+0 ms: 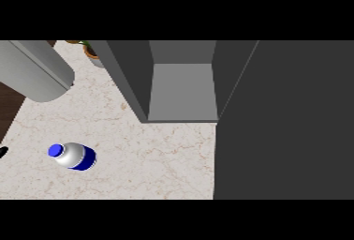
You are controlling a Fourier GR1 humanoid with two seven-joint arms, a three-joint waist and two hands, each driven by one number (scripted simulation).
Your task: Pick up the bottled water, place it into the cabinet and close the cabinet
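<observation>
The water bottle [72, 156], clear with a blue cap and a blue label band, stands on the marble counter [152, 159] at the lower left. The dark grey cabinet [131, 79] sits at the back, open, with its pale inner shelf [182, 89] bare. Its door [283, 122] is swung out and fills the right side of the view. A grey cylindrical object [34, 70] crosses the upper left corner, well above the bottle. A small black sliver at the left edge, likely part of my left hand [2, 152], lies level with the bottle and apart from it. My right hand does not show.
A potted plant [90, 51] stands behind the cabinet's left wall at the top. The counter's left edge runs along dark wood flooring [8, 105]. Bare marble lies between the bottle and the open door.
</observation>
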